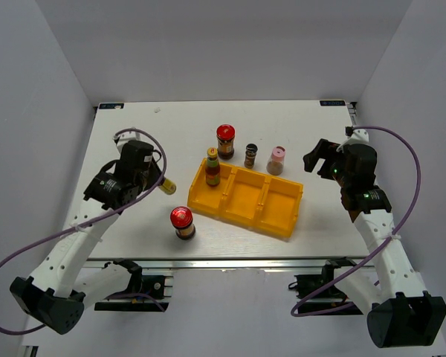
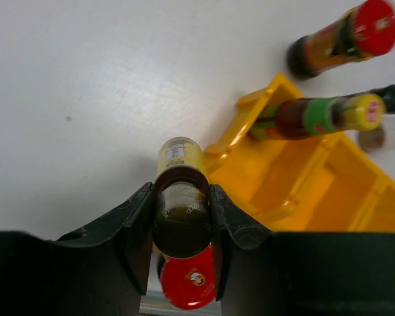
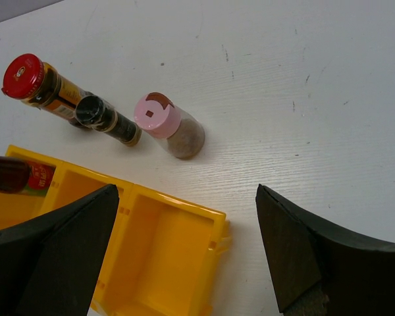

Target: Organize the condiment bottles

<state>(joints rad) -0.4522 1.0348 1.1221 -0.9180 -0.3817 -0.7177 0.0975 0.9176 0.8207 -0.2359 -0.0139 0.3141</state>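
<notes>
My left gripper (image 1: 156, 181) is shut on a small yellow-labelled bottle (image 2: 180, 217) and holds it level above the table, left of the tray; its yellow end points toward the tray. A yellow-capped bottle (image 1: 212, 168) stands in the left compartment of the yellow tray (image 1: 281, 202). One red-lidded jar (image 1: 182, 222) stands in front of the tray's left end, and another (image 1: 225, 140) stands behind it. The dark spice jar (image 1: 250, 155) and the pink-lidded shaker (image 1: 276, 160) stand behind the tray. My right gripper (image 1: 323, 160) is open and empty, right of the shaker (image 3: 168, 125).
The tray's middle and right compartments (image 3: 164, 243) hold nothing. The table's near edge runs just in front of the near red-lidded jar (image 2: 187, 283). White walls enclose the table on the left, right and back.
</notes>
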